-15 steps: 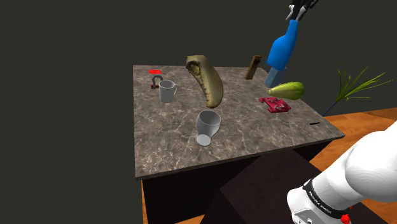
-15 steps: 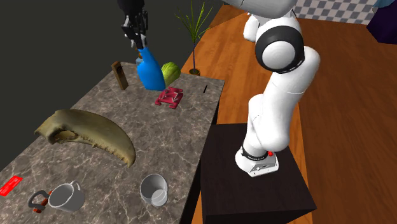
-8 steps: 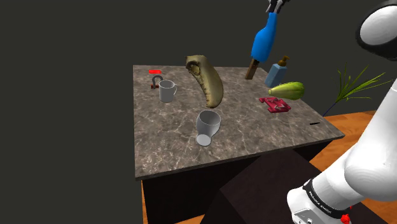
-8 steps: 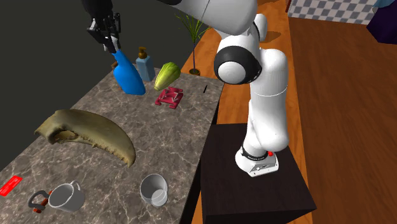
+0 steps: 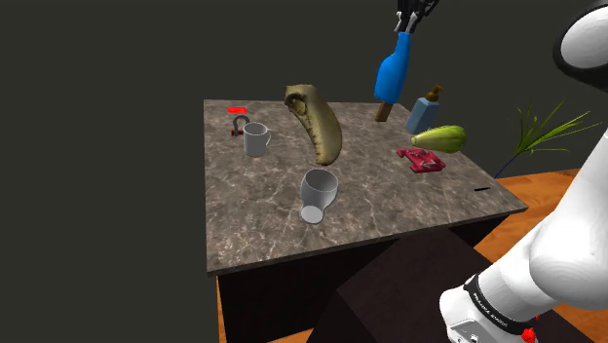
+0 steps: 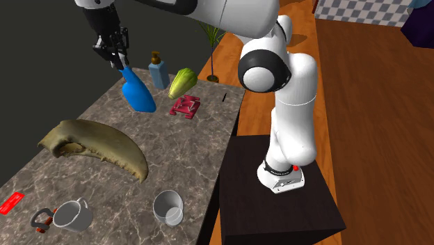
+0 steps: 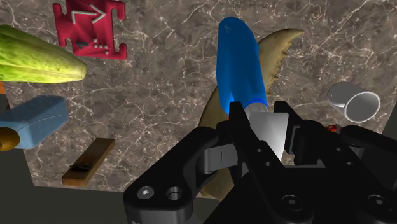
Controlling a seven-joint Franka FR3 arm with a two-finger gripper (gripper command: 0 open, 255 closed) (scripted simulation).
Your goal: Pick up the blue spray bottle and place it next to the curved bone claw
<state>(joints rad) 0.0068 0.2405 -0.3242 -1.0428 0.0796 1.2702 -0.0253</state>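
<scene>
The tool (image 5: 413, 13) is closed on the white top of the blue spray bottle (image 5: 391, 70), near the top edge of the shoulder view, right of the middle. In the wrist view, the tool (image 7: 267, 122) has its two black fingers clasping that white top from either side, and the blue bottle (image 7: 238, 63) points away from the hand toward the desk below. The bottle is off the desk and hangs tilted.

In the second exterior view, the tool (image 6: 115, 56) is at the upper left. The bottle (image 6: 139, 94) slants down from it over the far end of the marble desk (image 6: 202, 143).

The curved bone claw (image 5: 317, 122) lies on the desk in the upper middle of the shoulder view, left of the bottle and apart from it. In the wrist view, part of the claw (image 7: 278, 51) shows from behind the bottle.

At the shoulder view's right there is a small pale blue bottle (image 5: 423, 112), a green vegetable (image 5: 440, 137) and a flat red piece (image 5: 422, 160). A brown wooden block (image 5: 387, 109) is partly hidden behind the hanging bottle.

A grey mug (image 5: 256, 139) stands left of the claw. A tipped cup (image 5: 317, 193) lies nearer the middle of the frame.
</scene>
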